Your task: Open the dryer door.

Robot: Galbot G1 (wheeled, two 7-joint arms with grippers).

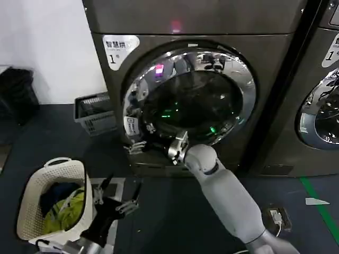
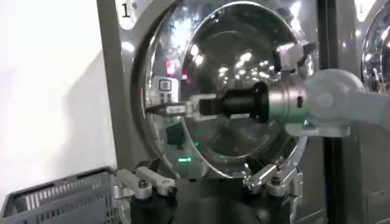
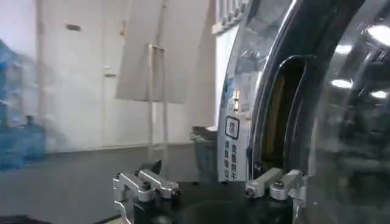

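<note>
The dryer (image 1: 106, 84) is a dark grey machine with a white "1" label (image 1: 121, 50) and a pink light (image 1: 176, 25). Its dryer door (image 1: 193, 100) has a chrome ring around dark glass. My right gripper (image 1: 140, 138) reaches to the door's lower left rim by the white sticker (image 1: 131, 126), fingers spread and open. From the right wrist the sticker (image 3: 231, 146) stands just beyond the open right gripper (image 3: 210, 185). My left gripper (image 1: 116, 197) hangs low near the floor, open and holding nothing. The left wrist view looks past the left gripper (image 2: 207, 182) at the door (image 2: 244, 79) and right gripper (image 2: 163, 109).
A white laundry basket (image 1: 32, 196) with clothes stands at the front left beside the left gripper. A grey crate (image 1: 95, 114) sits left of the dryer. A second chrome-doored machine (image 1: 323, 106) stands at the right. Green tape (image 1: 318, 206) marks the floor.
</note>
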